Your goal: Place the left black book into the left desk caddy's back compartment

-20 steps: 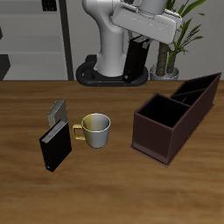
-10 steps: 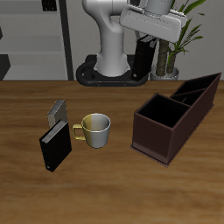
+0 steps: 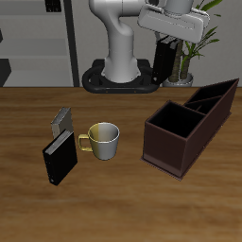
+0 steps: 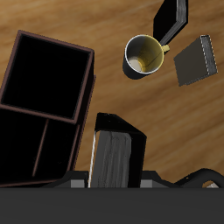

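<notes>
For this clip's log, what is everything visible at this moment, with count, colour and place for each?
left black book: one, black with pale page edges, held upright in the air at the table's back, above the tabletop.
second black book: one, black, standing on the left part of the table, beside the mug.
grey book: one, grey, standing just behind the second black book.
mug: one, pale with yellowish inside and handle, mid-table.
left desk caddy: one, dark brown-maroon, both sections empty.
back compartment: one, slanted top edges, the caddy's farther end.
potted plant: one, green, behind the table.
table: one, brown wood.
end effector: one, white-grey, shut on the left black book.
</notes>
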### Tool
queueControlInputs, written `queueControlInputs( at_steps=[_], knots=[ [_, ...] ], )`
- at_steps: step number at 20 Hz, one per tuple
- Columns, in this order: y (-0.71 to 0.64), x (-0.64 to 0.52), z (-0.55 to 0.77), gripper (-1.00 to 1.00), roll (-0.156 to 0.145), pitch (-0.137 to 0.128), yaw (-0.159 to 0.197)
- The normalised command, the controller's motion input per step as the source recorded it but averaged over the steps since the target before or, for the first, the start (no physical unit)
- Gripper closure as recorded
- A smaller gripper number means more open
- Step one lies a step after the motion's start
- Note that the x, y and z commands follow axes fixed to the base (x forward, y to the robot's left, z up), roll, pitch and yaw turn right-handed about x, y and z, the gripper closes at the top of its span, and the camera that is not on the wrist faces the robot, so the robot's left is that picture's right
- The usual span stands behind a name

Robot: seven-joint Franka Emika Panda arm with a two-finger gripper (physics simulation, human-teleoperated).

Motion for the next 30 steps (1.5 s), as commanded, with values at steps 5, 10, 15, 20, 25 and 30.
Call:
queueControlInputs(
  at_steps=[5,10,15,20,25,30],
  knots=[
    [0.45,-0.13,-0.01,1.00,0.051,0.002,0.008],
    [0.43,0.00,0.06,1.00,0.059,0.015,-0.036],
    [0.31,0.08,0.01,1.00,0.040,0.029,-0.030],
    [0.16,0.15,-0.01,1.00,0.030,0.002,0.001],
    [0.18,0.28,0.07,1.00,-0.004,0.006,-0.009],
    [0.26,0.23,0.05,1.00,0.005,0.005,-0.009]
  ],
)
